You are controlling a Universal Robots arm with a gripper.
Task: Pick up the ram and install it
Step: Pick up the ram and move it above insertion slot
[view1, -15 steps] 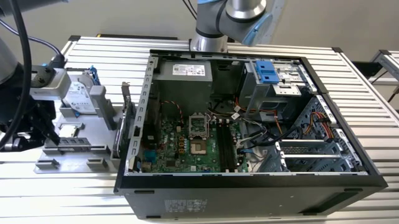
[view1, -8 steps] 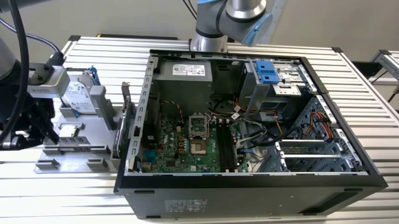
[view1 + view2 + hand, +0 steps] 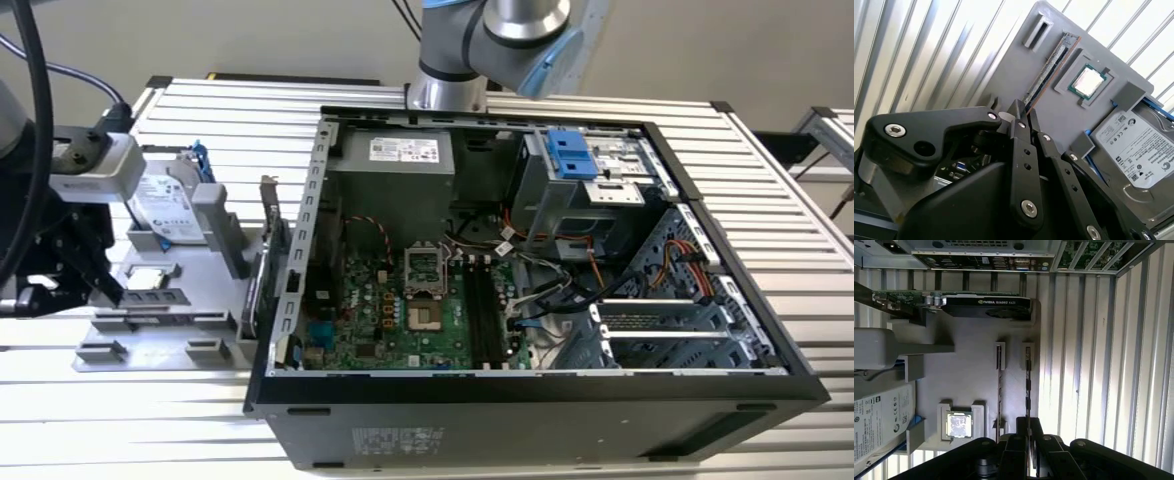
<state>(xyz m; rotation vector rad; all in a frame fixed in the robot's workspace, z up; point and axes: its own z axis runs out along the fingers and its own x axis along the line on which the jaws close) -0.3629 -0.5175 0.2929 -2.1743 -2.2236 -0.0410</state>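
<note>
The ram (image 3: 1048, 72) is a thin dark stick held on edge above the grey parts tray (image 3: 1014, 70); in the first wrist view the ram (image 3: 1028, 385) runs down to the fingers. My gripper (image 3: 1024, 111) sits over the stick's near end, its black fingers drawn close on either side of it, shut on the ram, which is lifted above the tray. In the exterior view my gripper (image 3: 94, 285) hangs over the tray (image 3: 174, 345) at the view's left. The black memory slots (image 3: 483, 310) lie on the motherboard inside the open computer case (image 3: 747, 330).
On the tray sit a processor chip (image 3: 959, 424), a silver hard drive (image 3: 876, 425) with blue rails, and a graphics card (image 3: 986, 307) on edge at the side toward the case. A second narrow slot (image 3: 999, 382) runs beside the ram. Ribbed aluminium table (image 3: 787, 200) surrounds everything.
</note>
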